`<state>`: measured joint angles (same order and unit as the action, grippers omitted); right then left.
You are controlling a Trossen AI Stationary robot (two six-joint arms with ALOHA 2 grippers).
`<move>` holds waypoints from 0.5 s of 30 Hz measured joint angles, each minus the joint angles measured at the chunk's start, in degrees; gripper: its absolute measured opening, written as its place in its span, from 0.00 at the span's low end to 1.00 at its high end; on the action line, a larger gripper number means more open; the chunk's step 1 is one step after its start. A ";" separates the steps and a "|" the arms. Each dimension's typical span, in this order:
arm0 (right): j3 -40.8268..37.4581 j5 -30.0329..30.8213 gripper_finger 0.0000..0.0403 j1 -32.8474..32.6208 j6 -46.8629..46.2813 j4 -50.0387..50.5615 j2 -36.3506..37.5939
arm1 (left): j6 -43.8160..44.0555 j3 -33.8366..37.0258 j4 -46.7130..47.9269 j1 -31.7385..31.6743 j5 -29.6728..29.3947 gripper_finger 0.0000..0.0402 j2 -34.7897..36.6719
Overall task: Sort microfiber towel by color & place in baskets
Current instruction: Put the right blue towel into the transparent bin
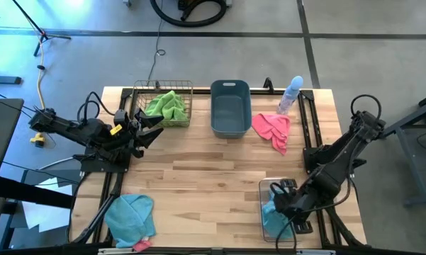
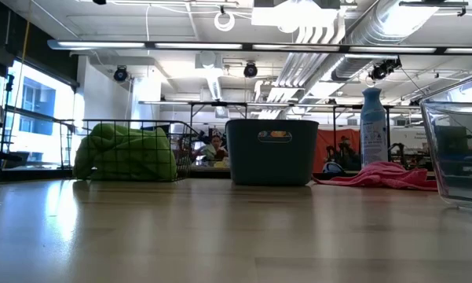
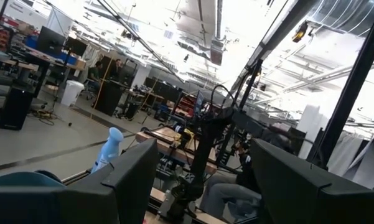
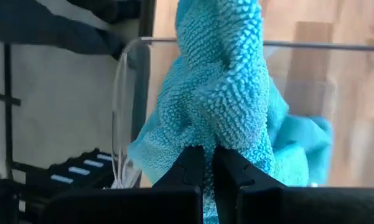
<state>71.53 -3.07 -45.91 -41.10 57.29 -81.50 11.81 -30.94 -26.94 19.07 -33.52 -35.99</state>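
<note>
My right gripper [image 1: 278, 196] is over the clear plastic bin [image 1: 292, 183] at the table's near right, shut on a light blue towel [image 4: 218, 93] that lies inside the bin [image 1: 271, 216]. My left gripper [image 1: 153, 134] is open and empty, raised beside the copper wire basket [image 1: 186, 86], which holds a lime green towel [image 1: 166, 106] [image 2: 126, 153]. The grey-blue tub [image 1: 230, 106] [image 2: 271, 149] stands at the far middle. A pink towel [image 1: 272, 129] [image 2: 377, 174] lies flat on the table right of the tub. Another light blue towel [image 1: 131, 216] lies at the near left, over a pink one [image 1: 142, 246]. My right gripper pinches a bunched fold of the light blue towel [image 4: 206, 138] between its two shut fingers [image 4: 188, 163]. The fingers come from above, slanting down into the clear bin. The towel stretches away below the fingers, and its lower part rests in the bin [image 4: 299, 140].
A pale blue spray bottle [image 1: 290, 94] [image 2: 373, 126] stands at the far edge, right of the tub. Bare wood [image 1: 205, 184] fills the table's middle. Black frame rails [image 1: 313, 120] run along both side edges.
</note>
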 joint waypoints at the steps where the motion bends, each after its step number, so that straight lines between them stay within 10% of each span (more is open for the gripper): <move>1: -1.27 0.02 0.00 0.03 -0.09 -1.99 0.01 | 0.00 0.00 0.01 0.00 0.00 0.61 0.00; 15: -15.20 -0.49 0.00 0.63 -3.99 -10.50 0.03 | 0.00 0.00 -0.28 0.00 -0.85 0.61 0.00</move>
<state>56.33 -3.55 -45.28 -45.10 46.79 -81.47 11.81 -30.94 -27.22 19.07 -34.37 -35.99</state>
